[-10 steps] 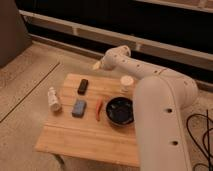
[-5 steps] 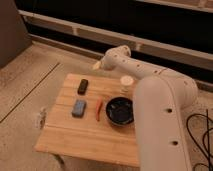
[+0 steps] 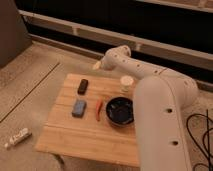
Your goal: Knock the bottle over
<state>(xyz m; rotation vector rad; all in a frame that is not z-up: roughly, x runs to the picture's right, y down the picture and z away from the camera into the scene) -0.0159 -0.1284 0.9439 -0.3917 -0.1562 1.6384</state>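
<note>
The bottle (image 3: 17, 136), small and whitish, lies on its side on the floor to the left of the wooden table (image 3: 85, 134), off the tabletop. My white arm reaches from the right across the back of the table. Its gripper (image 3: 97, 65) hangs just beyond the table's far edge, above and behind a black block (image 3: 83, 86), far from the bottle.
On the table stand a cream cup (image 3: 126, 82) at the back right and a black bowl (image 3: 120, 111) in front of it. A blue block (image 3: 79, 108) and a thin red stick (image 3: 98, 109) lie mid-table. A dark wall and ledge run behind.
The bottle stood on the table's left side a second ago, then tipped over the left edge, and now lies on the floor. The arm has hardly moved.
</note>
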